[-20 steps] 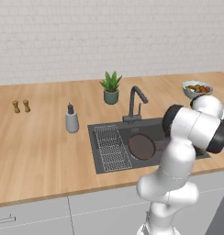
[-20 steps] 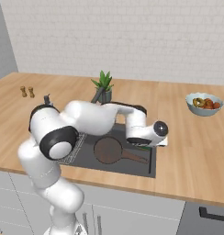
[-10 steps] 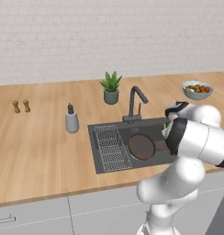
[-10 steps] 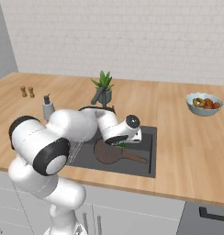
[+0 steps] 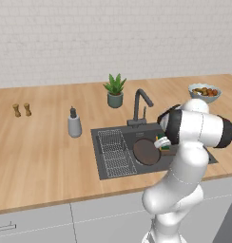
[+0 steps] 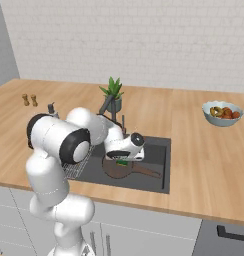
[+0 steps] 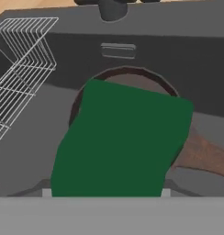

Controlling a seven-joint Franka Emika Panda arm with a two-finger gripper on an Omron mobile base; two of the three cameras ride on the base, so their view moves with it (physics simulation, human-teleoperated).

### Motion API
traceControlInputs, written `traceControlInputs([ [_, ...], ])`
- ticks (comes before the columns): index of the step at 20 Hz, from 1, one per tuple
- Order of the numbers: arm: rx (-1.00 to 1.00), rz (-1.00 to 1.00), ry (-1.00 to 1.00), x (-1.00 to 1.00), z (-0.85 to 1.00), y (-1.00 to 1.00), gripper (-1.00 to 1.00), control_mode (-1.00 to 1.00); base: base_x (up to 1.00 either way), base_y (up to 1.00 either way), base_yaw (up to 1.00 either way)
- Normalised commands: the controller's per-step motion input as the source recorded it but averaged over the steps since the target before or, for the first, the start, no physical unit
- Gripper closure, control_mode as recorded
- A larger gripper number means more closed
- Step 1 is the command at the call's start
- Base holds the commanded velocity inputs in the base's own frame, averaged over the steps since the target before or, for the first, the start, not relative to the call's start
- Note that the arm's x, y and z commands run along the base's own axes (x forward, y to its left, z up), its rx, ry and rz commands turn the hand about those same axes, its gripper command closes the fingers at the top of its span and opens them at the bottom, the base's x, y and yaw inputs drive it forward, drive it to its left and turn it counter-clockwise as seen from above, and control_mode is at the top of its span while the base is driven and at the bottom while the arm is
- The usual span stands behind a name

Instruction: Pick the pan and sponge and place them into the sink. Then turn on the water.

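The dark round pan (image 5: pixel 144 152) lies in the dark grey sink (image 5: pixel 102 161), its handle (image 6: pixel 147 172) pointing right. My gripper (image 5: pixel 161 141) hangs low over the pan, shut on the sponge (image 5: pixel 164 141). From the right base the sponge (image 6: pixel 123 162) shows as a green patch under the hand (image 6: pixel 125 158), just above the pan (image 6: pixel 114 170). In the hand view the sponge's green face (image 7: pixel 123 142) covers most of the pan (image 7: pixel 127 72), between my gripper's (image 7: pixel 106 193) tips. No water runs from the faucet (image 5: pixel 140 101).
A wire rack (image 5: pixel 115 152) fills the sink's left part. On the counter stand a soap bottle (image 5: pixel 74 124), a potted plant (image 5: pixel 114 90), two small shakers (image 5: pixel 21 109) and a fruit bowl (image 5: pixel 204 90).
The arm has swung in from the right edge of the sink to over the pan, carrying the sponge, and the hand has come lower.
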Motion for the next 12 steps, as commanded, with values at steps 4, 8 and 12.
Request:
traceControlInputs([
  [4, 0.03, 0.09, 0.13, 0.49, -0.35, 0.0, 1.0, -1.0, 0.0, 0.0, 0.0],
  [8, 0.02, 0.09, 0.13, 0.46, -0.38, 0.0, 1.0, -1.0, 0.0, 0.0, 0.0],
  [12, 0.03, 0.09, 0.06, 0.4, -0.56, 0.0, 1.0, -1.0, 0.0, 0.0, 0.0],
])
